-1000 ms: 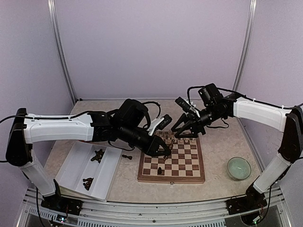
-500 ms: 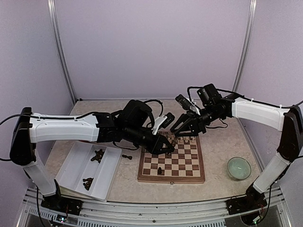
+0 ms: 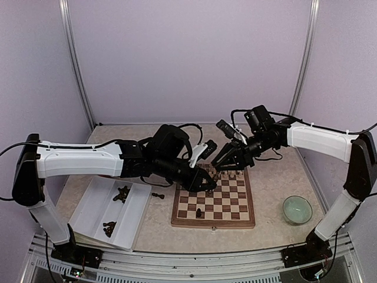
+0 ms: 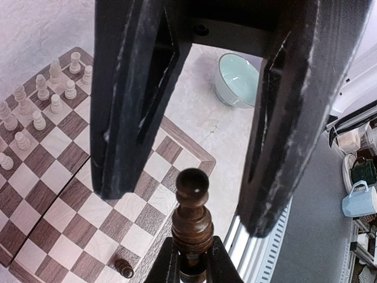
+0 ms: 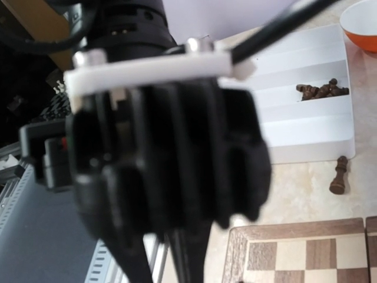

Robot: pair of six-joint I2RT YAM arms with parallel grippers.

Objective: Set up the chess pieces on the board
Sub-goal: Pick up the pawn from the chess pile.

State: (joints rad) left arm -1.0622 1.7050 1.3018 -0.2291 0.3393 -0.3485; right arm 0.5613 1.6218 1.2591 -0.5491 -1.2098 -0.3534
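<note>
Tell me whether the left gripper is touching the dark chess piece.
Touching. In the left wrist view the left gripper pinches the dark chess piece at its stem, no gap.

The beige speckled table (image 3: 271, 183) carries a wooden chessboard (image 3: 232, 206), a white divided tray (image 3: 94, 215) (far left), a pale green bowl (image 3: 297, 210) and one stray dark chess piece (image 3: 158, 195).

Right wrist view: mid-frame blurred and blocked by a black arm part (image 5: 171, 147); orange bowl (image 5: 362, 17) clipped at upper right, board (image 5: 294, 253) at the bottom edge. Left wrist view: dark piece (image 4: 192, 218) cut off at bottom.
</note>
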